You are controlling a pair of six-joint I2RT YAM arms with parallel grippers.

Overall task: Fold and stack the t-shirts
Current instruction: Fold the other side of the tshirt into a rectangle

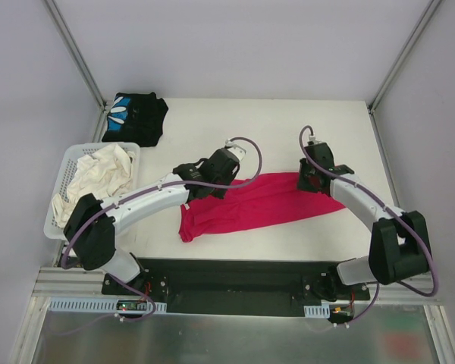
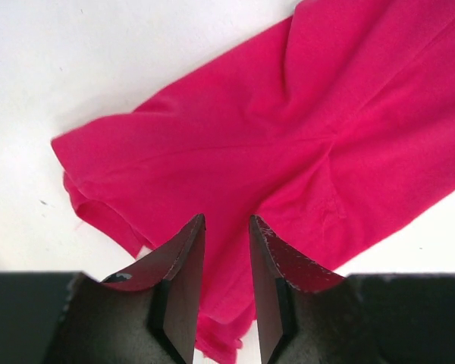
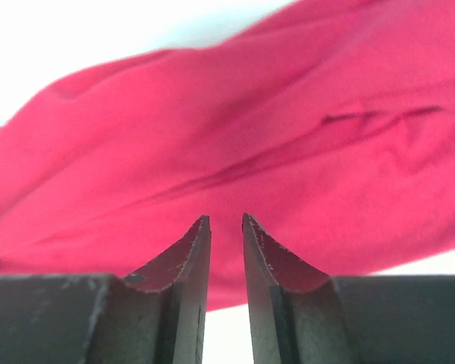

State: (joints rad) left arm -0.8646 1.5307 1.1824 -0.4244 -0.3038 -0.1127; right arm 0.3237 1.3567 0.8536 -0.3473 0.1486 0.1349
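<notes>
1. In the middle of the tabletop lies a pink t-shirt point(image 1: 262, 199). It is drawn out into a long, loosely creased band, not yet a neat fold. It runs slantwise, with its left end nearer the near edge and its right end farther back, toward the right edge.
2. The left gripper point(image 2: 226, 221) hangs over the left half of the pink t-shirt. In the left wrist view its two fingers point(image 2: 183, 258) stand a narrow gap apart with no cloth between them. Pink fabric fills most of the space beneath, with one rumpled edge of the shirt lying toward bare table.
3. The right gripper point(image 3: 226, 218) hangs over the right end of the same shirt. Its fingers point(image 3: 183, 254) are likewise a little parted and grip nothing. Creased pink cloth spreads across the right wrist view.
4. Neither set of fingertips touches the fabric.
5. At the far left corner a black t-shirt point(image 1: 135, 117) with a blue and white print lies in a bunched heap, well apart from the pink one.
6. Along the left edge stands a white basket point(image 1: 66, 168). It holds crumpled white garments point(image 1: 98, 176), which reach up to its rim.
</notes>
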